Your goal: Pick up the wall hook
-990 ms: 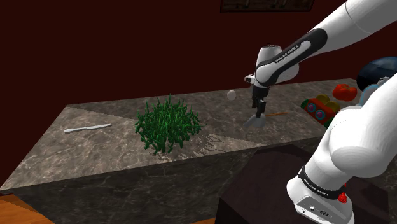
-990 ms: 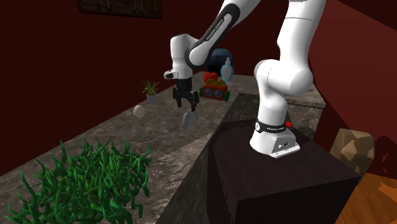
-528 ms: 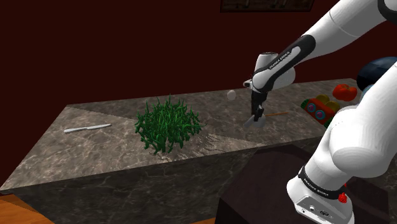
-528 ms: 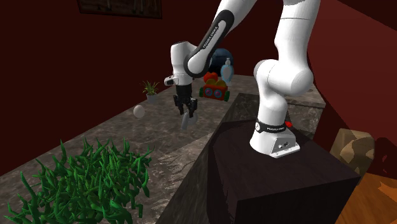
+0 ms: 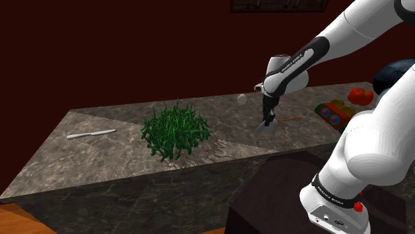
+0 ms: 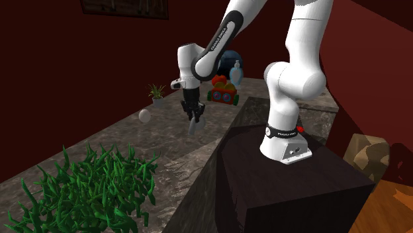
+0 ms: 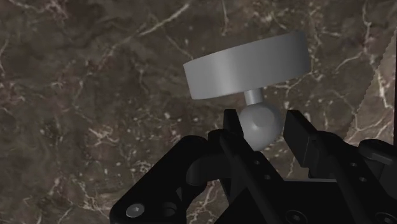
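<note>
1. Resting on the counter with its disc on edge, the hook is gripped by its ball knob, leaving the broad disc free.
2. Gripper: fingers closed to a narrow gap around the knob, apparently pressing it on both sides; nothing else held.
3. Hook sits on the counter near the stand; it does not clear the surface.

Both exterior views overlook the counter; wrist view looks close
</note>
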